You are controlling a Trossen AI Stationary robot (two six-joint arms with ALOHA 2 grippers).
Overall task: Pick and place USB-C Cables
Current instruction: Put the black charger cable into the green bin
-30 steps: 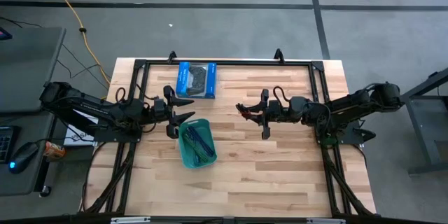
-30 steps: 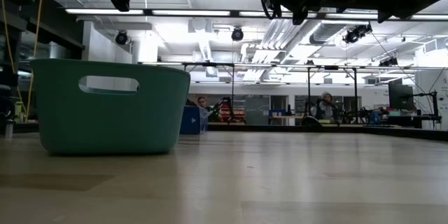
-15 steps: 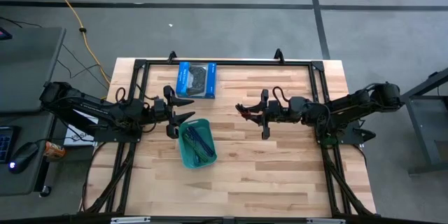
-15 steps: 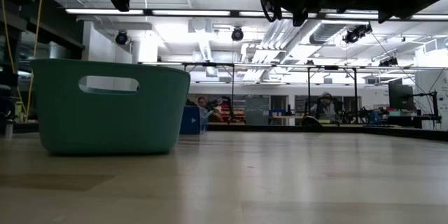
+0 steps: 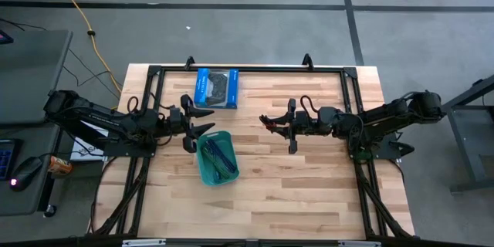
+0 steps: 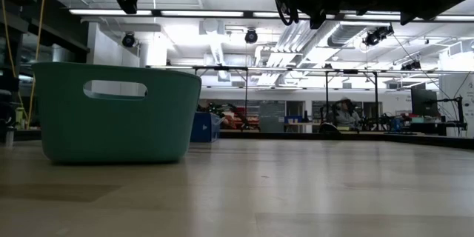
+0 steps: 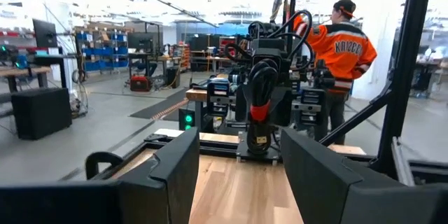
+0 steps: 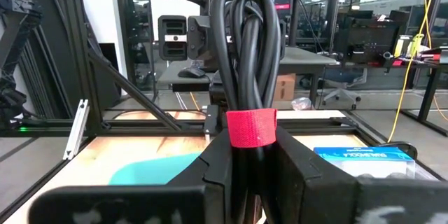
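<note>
High view: I see my right hand above the counter, right of the teal bin, clamped on the black cable; my left hand, fingers spread and empty, sits just beside the bin's rim; cables lie inside.
Low view: bin stands on the counter; both arms overhead.
Left wrist view: spread fingers, nothing between.
Right wrist view: black cable with red tie pinched upright.
</note>
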